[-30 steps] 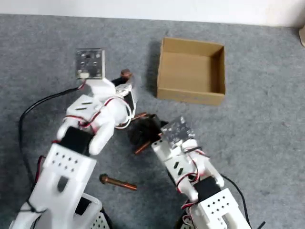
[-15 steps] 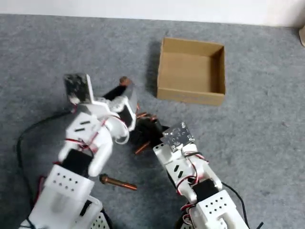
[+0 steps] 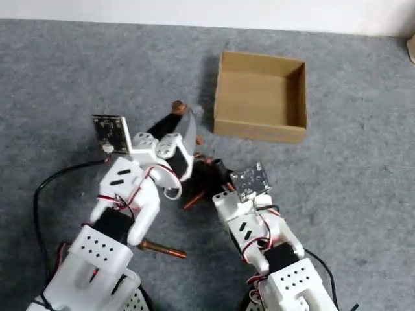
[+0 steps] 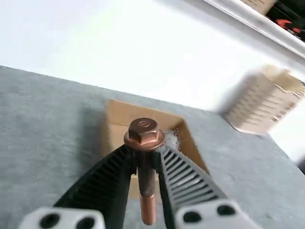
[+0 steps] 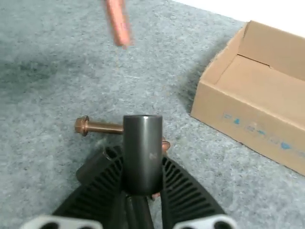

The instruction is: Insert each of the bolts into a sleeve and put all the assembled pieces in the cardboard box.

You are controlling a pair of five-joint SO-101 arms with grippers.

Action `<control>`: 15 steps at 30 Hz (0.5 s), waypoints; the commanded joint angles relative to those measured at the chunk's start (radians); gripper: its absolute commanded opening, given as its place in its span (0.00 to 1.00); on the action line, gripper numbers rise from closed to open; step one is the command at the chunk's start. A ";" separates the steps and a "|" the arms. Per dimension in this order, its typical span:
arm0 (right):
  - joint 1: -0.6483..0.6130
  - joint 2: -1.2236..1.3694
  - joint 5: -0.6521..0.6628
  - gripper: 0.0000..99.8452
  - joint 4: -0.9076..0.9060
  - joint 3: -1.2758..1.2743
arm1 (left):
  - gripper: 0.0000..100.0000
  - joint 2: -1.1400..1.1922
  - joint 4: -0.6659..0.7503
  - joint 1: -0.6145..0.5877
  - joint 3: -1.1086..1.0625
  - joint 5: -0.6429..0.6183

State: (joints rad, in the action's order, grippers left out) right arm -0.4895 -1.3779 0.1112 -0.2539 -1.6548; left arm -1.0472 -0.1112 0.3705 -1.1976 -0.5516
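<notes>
Your left hand (image 4: 145, 155) was clamped on a copper bolt (image 4: 144, 136). Its 2 black ribbed fingers (image 4: 112, 176) pinched the shank just under the hex head, and the smooth tip hung out below the grip. From above, you could see that arm raised off the grey surface (image 3: 356, 194), with the bolt head near the front left corner of the cardboard box (image 3: 259, 131) but not touching it.

Your right hand (image 5: 141, 164) was closed on a dark grey sleeve (image 5: 142, 138). The sleeve stood upright across the fingertips, its open end sticking up above the grip. In the right wrist view the tip of your held bolt showed as a blur above and beyond the sleeve, well apart from it. The 2 hands sat near each other in front of the box, the right one lower and closer to the arm bases.

The box stood open-topped on the surface beyond both hands.

1 loose bolt (image 5: 97, 127) lay flat on the surface just behind the sleeve. Another bolt (image 3: 162, 248) lay flat between the 2 arms, close to the left arm's base.

A cream slotted container (image 4: 264, 102) stood against the white wall beyond the box.
</notes>
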 commanded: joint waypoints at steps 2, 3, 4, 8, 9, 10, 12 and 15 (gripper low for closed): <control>-0.010 -0.016 -0.008 0.00 0.030 0.010 | 0.00 -0.022 -0.002 0.076 0.018 -0.069; -0.010 -0.016 -0.008 0.00 0.030 0.010 | 0.00 -0.022 -0.017 0.082 0.021 -0.080; -0.010 -0.016 -0.008 0.00 0.030 0.010 | 0.00 -0.022 -0.031 0.085 0.025 -0.083; -0.005 -0.016 -0.006 0.00 0.030 0.010 | 0.00 -0.022 -0.081 0.077 0.035 -0.083; -0.005 -0.016 -0.006 0.00 0.030 0.010 | 0.00 -0.022 -0.094 0.077 0.035 -0.081; -0.005 -0.016 -0.006 0.00 0.030 0.010 | 0.00 -0.022 -0.107 0.077 0.035 -0.081; -0.005 -0.016 -0.006 0.00 0.030 0.010 | 0.00 -0.022 -0.123 0.081 0.028 -0.083; -0.005 -0.016 -0.006 0.00 0.030 0.010 | 0.00 -0.022 -0.124 0.076 0.027 -0.080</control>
State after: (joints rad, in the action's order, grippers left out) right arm -0.4941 -1.3779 0.1112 -0.2539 -1.6563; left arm -1.0472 -0.2340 0.4396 -1.1976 -0.6268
